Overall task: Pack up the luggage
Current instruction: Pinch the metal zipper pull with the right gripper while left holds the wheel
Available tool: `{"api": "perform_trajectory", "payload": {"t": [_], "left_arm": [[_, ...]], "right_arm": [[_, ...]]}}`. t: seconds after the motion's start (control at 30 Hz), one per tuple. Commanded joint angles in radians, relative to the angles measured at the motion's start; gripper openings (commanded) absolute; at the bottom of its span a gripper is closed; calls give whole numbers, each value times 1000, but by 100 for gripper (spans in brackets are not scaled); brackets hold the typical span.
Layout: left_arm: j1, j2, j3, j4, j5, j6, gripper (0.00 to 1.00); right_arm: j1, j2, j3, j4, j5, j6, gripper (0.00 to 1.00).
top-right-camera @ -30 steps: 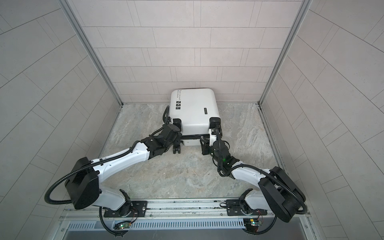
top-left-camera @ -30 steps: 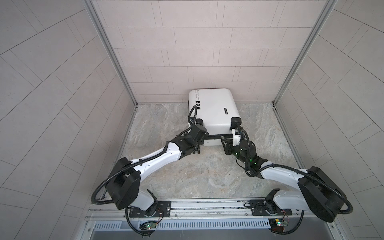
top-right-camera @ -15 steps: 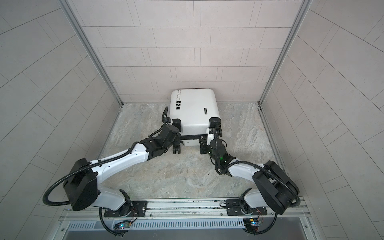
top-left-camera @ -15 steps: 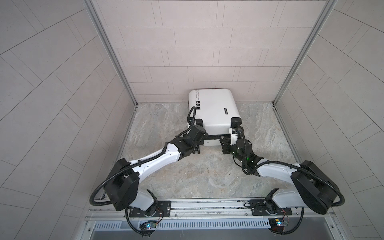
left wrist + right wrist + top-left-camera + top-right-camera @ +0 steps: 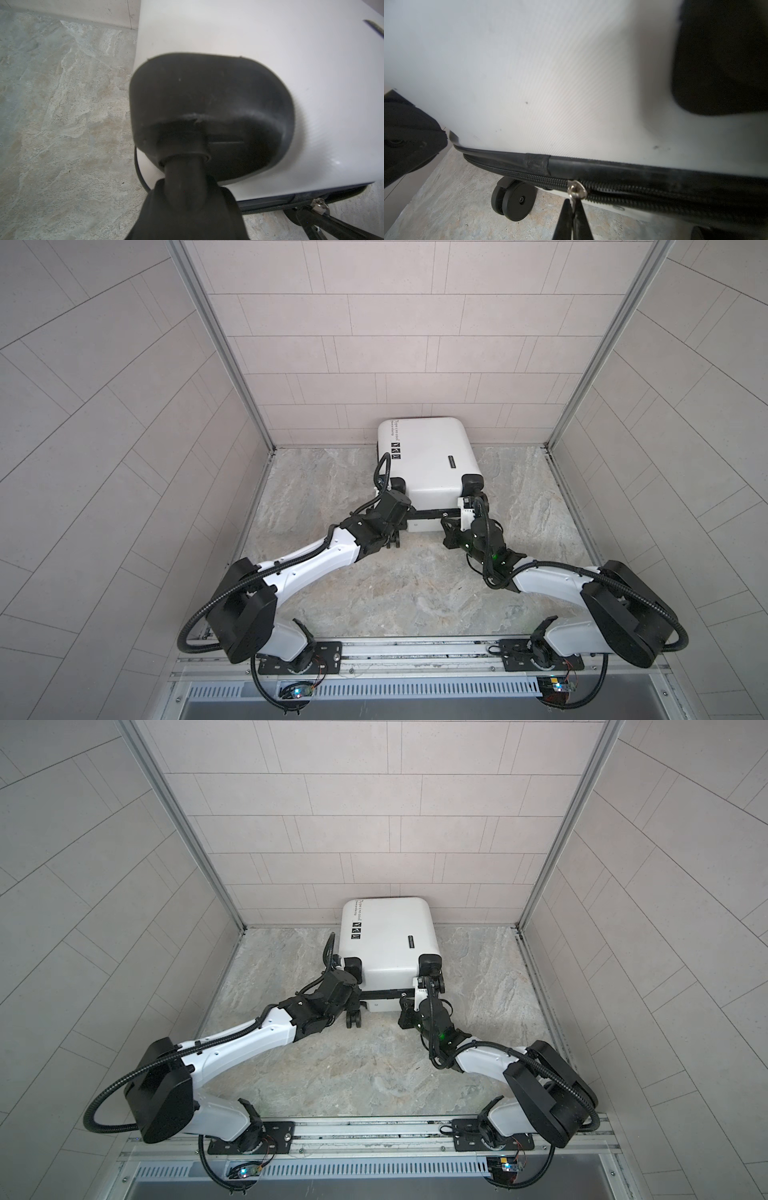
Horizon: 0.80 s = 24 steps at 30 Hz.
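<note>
The white luggage (image 5: 432, 456) (image 5: 386, 936) lies flat against the back wall with its lid down. My left gripper (image 5: 398, 509) (image 5: 352, 990) is at its near left corner. In the left wrist view the black wheel housing (image 5: 207, 104) fills the middle, and its caster runs down between my left gripper's (image 5: 187, 199) dark jaws, which are shut on it. My right gripper (image 5: 447, 522) (image 5: 405, 1003) (image 5: 574, 204) is at the front zipper band (image 5: 633, 187), its thin fingers pinched on the silver zipper pull (image 5: 576, 190).
Tiled walls close in the back and both sides. The marble floor (image 5: 374, 593) stretches from the luggage to the arms' rail (image 5: 415, 651). A lower black caster wheel (image 5: 517, 201) (image 5: 354, 1019) sticks out below the zipper band.
My right gripper has moved in a little to the zipper band and its jaws have closed on the zipper pull. The left arm and the luggage have not moved.
</note>
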Motion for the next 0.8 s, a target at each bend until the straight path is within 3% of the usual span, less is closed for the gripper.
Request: {"api": "perform_trajectory", "payload": {"t": [0.0,0.43,0.77], "left_arm": [[-27,-70,19,27,37,31,0],[-25,-47,81,-65,-16,5,0],[-6,-29,109,-150,-42,-36,0]], "right_arm": [[1,-94,-27,10,79,-32,0],[-15,-274,-180,-52,243,-76,0],[-151,-443,-275,-101,253,-88,0]]}}
